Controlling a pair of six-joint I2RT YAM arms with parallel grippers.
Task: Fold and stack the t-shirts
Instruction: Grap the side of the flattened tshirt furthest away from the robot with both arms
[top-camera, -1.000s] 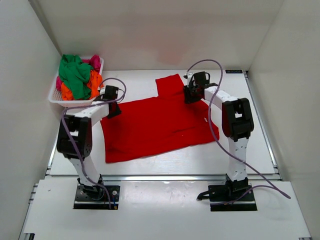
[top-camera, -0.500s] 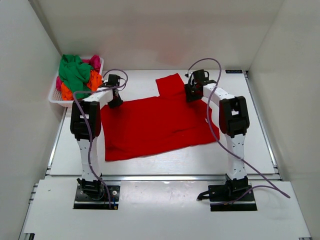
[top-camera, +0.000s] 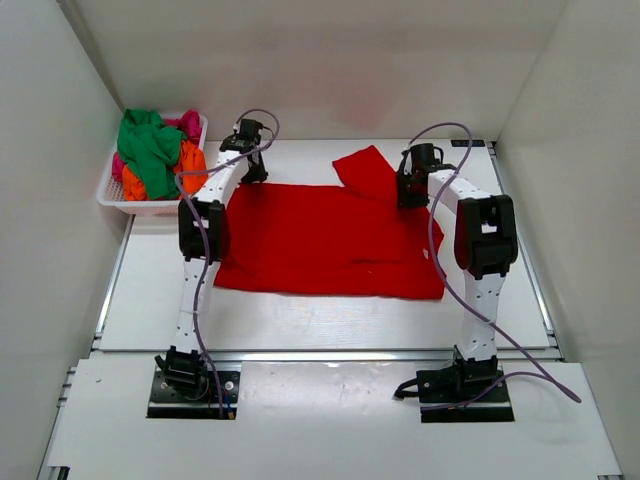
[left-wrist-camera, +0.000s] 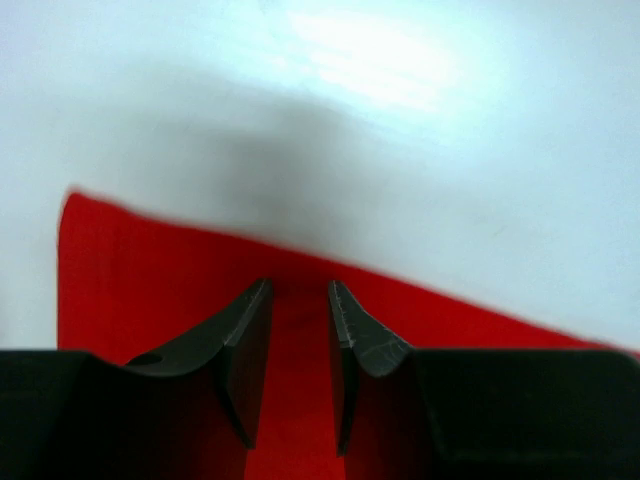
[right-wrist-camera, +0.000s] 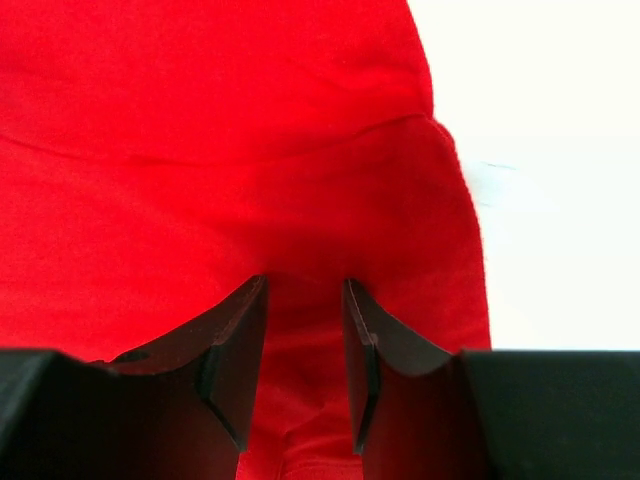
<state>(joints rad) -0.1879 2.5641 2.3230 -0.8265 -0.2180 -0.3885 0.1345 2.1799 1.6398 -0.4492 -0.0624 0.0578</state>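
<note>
Red t-shirt (top-camera: 320, 240) spread flat, sleeve out; left claw (left-wrist-camera: 300, 290), right claw (right-wrist-camera: 305, 285) part open at far edge.

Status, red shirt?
Left gripper, right gripper: both part open on red t-shirt, far edge. Shirt spread flat, unfolded. Nothing in the way; basket far left.

a robot lab test cell: plain white walls (top-camera: 300, 70) box in a white table (top-camera: 320, 320), with the left arm (top-camera: 197, 225) and right arm (top-camera: 485, 240) bolted down at 6 o'clock and cables trailing.
</note>
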